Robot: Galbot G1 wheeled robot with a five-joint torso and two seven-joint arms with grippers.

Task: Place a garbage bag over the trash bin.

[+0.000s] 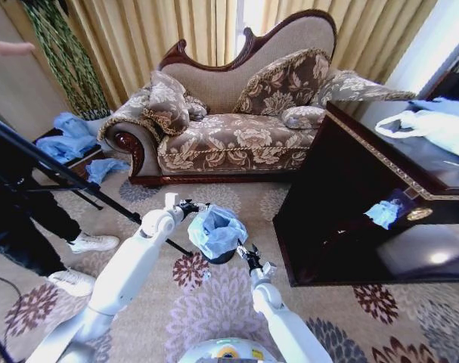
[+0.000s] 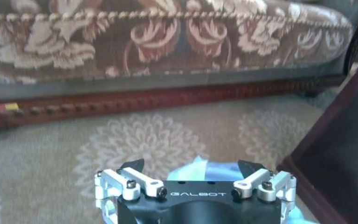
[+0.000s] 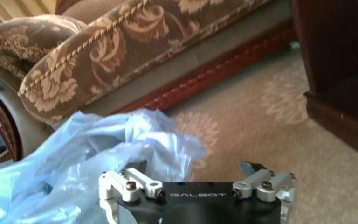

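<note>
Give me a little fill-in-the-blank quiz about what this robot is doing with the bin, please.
1. The garbage bag draped over the trash bin is light ____ in colour.
2. The bin stands on the patterned ____, in front of the sofa.
3. The left gripper and right gripper sit on opposite ____ of the bin.
4. Both grippers' fingers are ____.

Missing words: blue; carpet; sides; open

Light-blue garbage bag (image 1: 216, 231), black trash bin (image 1: 221, 257), brown floral sofa (image 1: 237, 140), beige flowered carpet (image 1: 214, 302).
</note>
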